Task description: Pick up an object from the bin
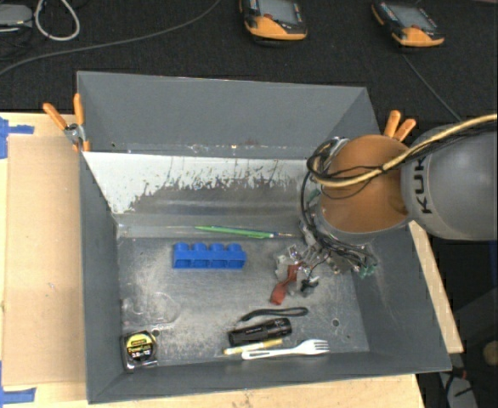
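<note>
Reddish piece (pixel 278 295), just beside pincer (pixel 304 270); right half of bin (pixel 232 134) floor

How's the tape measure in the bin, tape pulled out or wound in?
Wound in: the tape measure lies with no blade sticking out of its case.

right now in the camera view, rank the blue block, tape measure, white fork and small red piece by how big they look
1. blue block
2. tape measure and white fork, unsure: the fork is longer but much thinner
3. small red piece
</note>
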`<state>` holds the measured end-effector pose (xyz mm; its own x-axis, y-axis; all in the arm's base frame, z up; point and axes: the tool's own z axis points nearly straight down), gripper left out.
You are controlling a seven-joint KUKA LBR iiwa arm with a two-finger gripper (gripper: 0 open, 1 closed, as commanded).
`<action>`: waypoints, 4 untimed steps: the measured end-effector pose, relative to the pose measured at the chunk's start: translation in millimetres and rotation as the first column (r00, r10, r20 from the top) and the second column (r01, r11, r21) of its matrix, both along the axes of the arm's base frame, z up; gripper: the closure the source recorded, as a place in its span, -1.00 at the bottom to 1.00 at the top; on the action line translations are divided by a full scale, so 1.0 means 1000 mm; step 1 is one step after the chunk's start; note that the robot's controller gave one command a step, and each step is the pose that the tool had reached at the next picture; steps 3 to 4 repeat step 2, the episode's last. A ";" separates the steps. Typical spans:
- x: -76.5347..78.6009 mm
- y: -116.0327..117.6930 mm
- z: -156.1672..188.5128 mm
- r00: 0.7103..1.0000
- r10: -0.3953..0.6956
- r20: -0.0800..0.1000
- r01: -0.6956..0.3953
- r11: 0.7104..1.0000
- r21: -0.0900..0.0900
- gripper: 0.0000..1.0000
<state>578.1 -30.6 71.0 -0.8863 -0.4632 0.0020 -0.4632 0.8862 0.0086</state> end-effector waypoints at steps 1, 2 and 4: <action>-0.001 0.000 0.013 1.000 -0.002 -0.001 0.002 1.000 0.000 1.00; -0.001 0.001 0.020 1.000 -0.004 -0.001 0.004 1.000 0.001 1.00; -0.001 0.001 0.020 1.000 -0.004 -0.001 0.004 1.000 0.001 1.00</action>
